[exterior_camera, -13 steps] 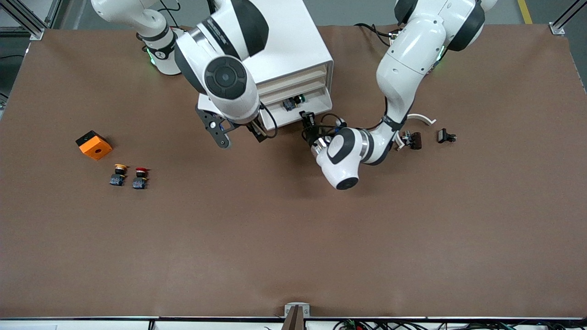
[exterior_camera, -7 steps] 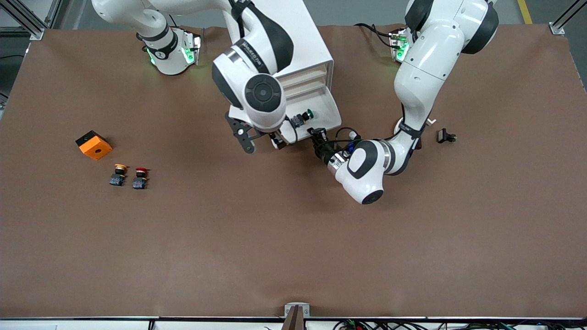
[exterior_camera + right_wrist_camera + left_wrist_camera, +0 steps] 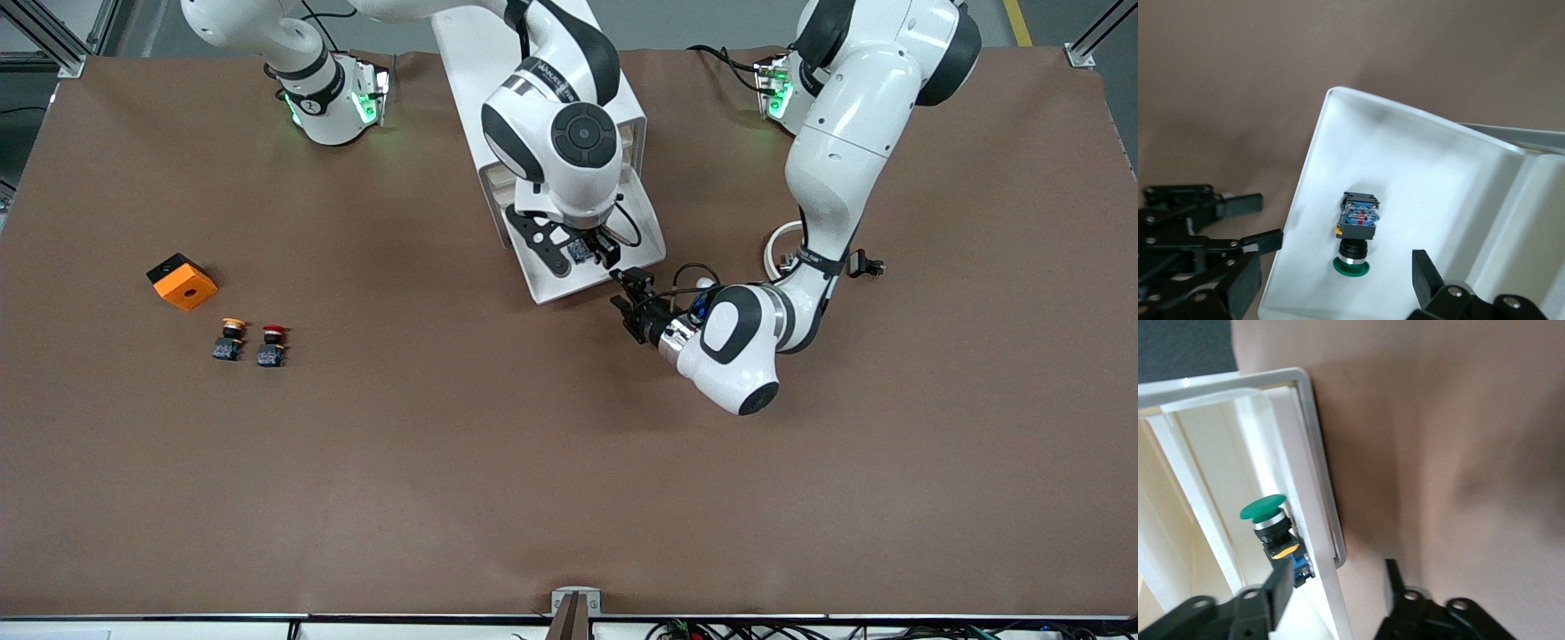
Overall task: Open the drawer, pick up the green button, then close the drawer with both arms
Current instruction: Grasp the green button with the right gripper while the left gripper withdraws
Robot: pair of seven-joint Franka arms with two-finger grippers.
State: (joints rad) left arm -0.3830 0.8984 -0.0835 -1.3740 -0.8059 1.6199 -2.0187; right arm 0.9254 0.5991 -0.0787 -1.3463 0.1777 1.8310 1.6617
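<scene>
High front camera; both wrist cameras closely share the drawer.

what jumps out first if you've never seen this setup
The drawer, pulled out of the white cabinet, holds a green-capped button. The right gripper hangs over that button with jaws open. The left gripper sits open at the drawer's front edge.

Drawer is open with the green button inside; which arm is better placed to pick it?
Right, probably: the right tool hangs open directly over the green button in the drawer, while the left tool is open at the drawer's front edge.
</scene>
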